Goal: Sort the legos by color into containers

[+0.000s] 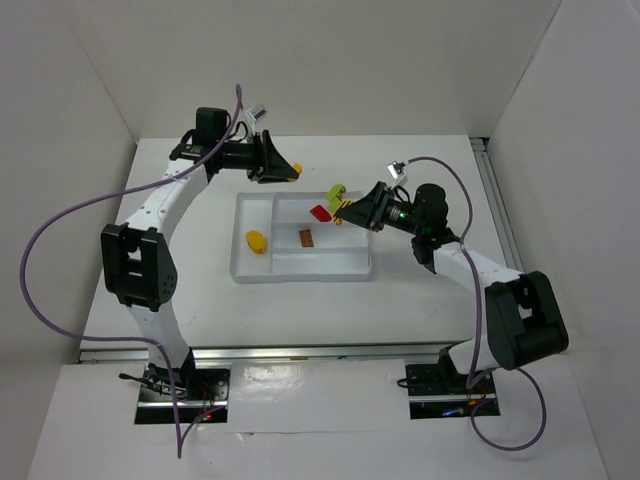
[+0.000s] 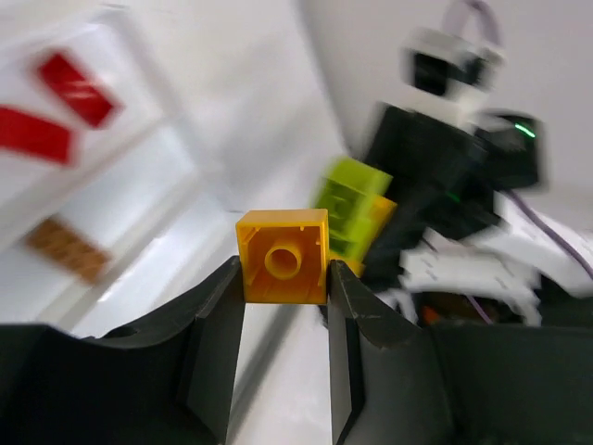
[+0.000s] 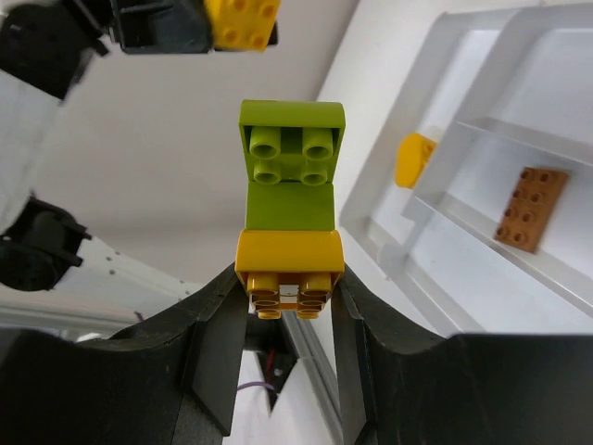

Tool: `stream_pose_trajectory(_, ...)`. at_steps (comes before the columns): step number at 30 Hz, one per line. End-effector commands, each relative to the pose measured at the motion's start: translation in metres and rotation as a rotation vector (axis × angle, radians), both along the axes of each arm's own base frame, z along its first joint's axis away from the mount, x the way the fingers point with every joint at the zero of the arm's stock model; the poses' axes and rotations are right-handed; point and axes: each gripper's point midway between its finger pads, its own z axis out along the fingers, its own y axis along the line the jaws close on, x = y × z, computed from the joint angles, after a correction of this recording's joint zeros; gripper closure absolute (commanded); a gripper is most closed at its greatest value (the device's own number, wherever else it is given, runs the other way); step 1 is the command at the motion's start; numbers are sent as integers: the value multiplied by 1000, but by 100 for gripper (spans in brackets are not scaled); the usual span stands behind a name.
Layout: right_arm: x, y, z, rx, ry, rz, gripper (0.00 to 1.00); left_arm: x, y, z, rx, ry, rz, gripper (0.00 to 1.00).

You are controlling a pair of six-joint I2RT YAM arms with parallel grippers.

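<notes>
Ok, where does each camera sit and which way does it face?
Top external: overhead from behind, looking down on the shallow white plastic tray; left arm and right arm show.
Left wrist: past the left gripper, shut on a square yellow plastic brick, toward the right arm.
Right wrist: past the right gripper, shut on stacked lime-green and yellow plastic bricks, toward the left arm.
All three show the tray.

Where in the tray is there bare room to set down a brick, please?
Right of the brown brick, its compartment is bare up to the tray wall. The left compartment is free nearer than the yellow brick. The far side is crowded: the red brick and right gripper sit close there.
</notes>
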Motion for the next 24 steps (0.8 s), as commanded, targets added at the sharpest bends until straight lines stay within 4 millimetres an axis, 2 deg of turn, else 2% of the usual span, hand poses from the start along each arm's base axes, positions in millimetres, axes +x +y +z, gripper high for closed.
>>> stream_pose_trajectory(1,-1,-6,16,-92,-96,-39,80,5,49,-53,375,71,212,100)
stream_pose_trajectory(2,3,-9,16,-113,-101,-69,80,0,57,-60,423,95,243,100)
stream_pose_trajectory(3,0,-12,11,-140,-80,-76,80,-9,66,-80,482,145,268,100)
stream_pose_trajectory(4,1,-14,13,-163,-108,-84,80,-9,82,-86,561,145,350,100)
stream_pose_trajectory(7,6,-18,15,-210,-119,-107,80,-9,102,-109,666,165,432,100)
stream_pose_trajectory(11,7,-20,15,-237,-126,-112,80,13,107,-124,691,182,495,100)
stream_pose_trajectory(12,7,-20,13,-242,-115,-110,80,20,110,-140,721,206,502,100)
stream_pose_trajectory(13,5,-21,10,-247,-99,-108,80,29,108,-136,729,189,522,100)
stream_pose_trajectory(15,5,-22,13,-256,-105,-115,80,39,116,-150,777,208,559,100)
stream_pose_trajectory(16,3,-24,17,-257,-110,-125,80,46,115,-150,774,202,562,100)
stream_pose_trajectory(18,1,-27,20,-257,-120,-143,80,47,116,-161,802,241,551,100)
stream_pose_trajectory(19,0,-29,15,-266,-106,-154,80,49,118,-171,824,265,549,100)
stream_pose_trajectory(20,-3,-30,18,-265,-108,-154,80,50,120,-172,836,262,558,92)
stream_pose_trajectory(21,-4,-31,13,-274,-106,-152,80,50,123,-172,848,260,568,78)
stream_pose_trajectory(22,-7,-31,14,-275,-105,-152,80,53,123,-171,843,251,572,50)
stream_pose_trajectory(24,-8,-32,10,-289,-92,-147,80,53,123,-171,847,244,566,22)
